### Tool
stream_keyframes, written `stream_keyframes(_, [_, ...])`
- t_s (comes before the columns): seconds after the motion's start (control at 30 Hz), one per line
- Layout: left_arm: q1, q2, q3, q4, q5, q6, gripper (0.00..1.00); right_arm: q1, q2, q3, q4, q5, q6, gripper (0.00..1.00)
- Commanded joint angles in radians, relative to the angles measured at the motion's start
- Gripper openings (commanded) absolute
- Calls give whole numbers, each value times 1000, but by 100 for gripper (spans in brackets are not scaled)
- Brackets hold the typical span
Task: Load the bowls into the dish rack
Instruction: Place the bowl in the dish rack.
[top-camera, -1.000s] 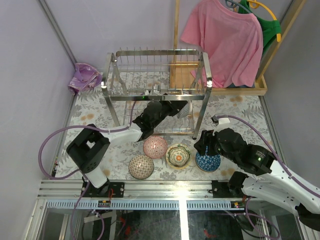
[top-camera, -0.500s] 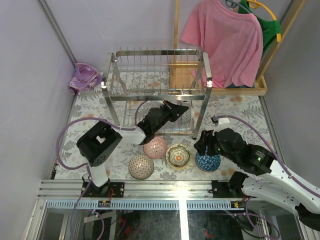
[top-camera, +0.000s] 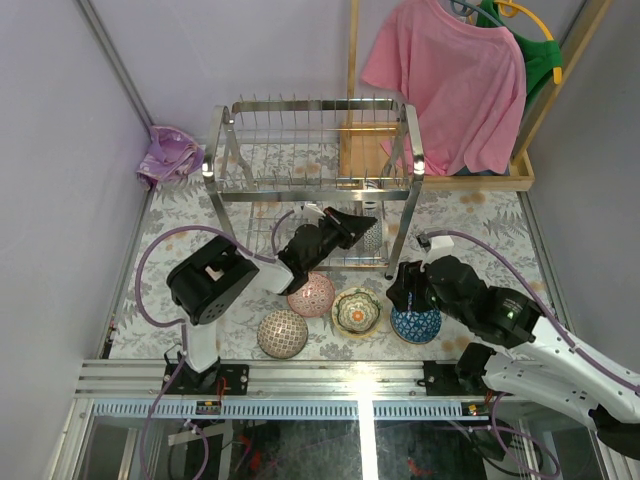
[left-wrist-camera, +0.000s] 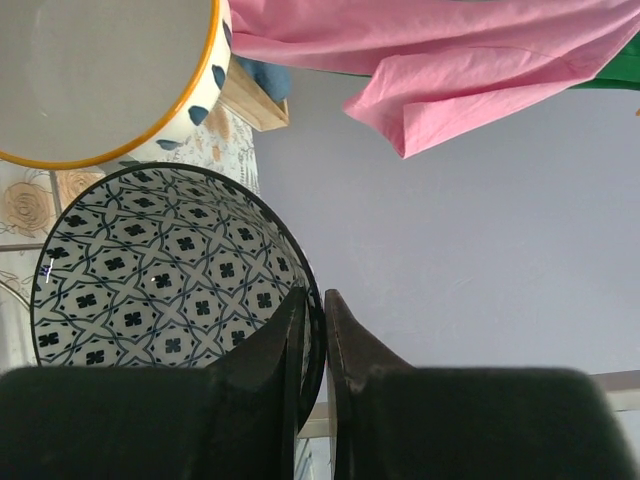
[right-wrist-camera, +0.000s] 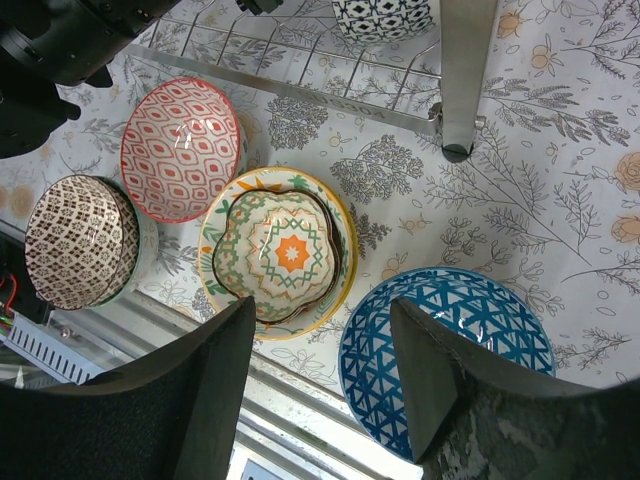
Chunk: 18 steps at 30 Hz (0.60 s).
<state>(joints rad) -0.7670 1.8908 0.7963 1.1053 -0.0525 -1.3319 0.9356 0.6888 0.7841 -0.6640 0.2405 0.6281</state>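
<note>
High rear overview; close wrist views; blue bowl in overview and right wrist.

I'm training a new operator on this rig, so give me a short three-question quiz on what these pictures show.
1. True or false: the left gripper is shut on the rim of the black-and-white geometric ceramic bowl.
2. Which bowl does the open right gripper hover over? A. the brown chequered bowl; B. the blue triangle-patterned ceramic bowl; C. the red-and-white bowl.
3. How many bowls stand on the flowered tablecloth in front of the shiny steel wire dish rack?
Key: 1 true; 2 B; 3 four.
</note>
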Motion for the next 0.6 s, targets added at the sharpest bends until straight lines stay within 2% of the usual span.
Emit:
stream_keyframes(0.0, [-14, 30, 22, 161, 12, -55, 0, -5, -5, -5, 14, -40, -29, 63])
stream_keyframes(0.37, [-28, 27, 11, 112, 3, -39, 0, -4, -17, -11, 8, -34, -31, 63])
stream_keyframes(0.57, [-29, -42, -10, -72, -11, 39, 0, -4, -28, -20, 7, -34, -28, 63])
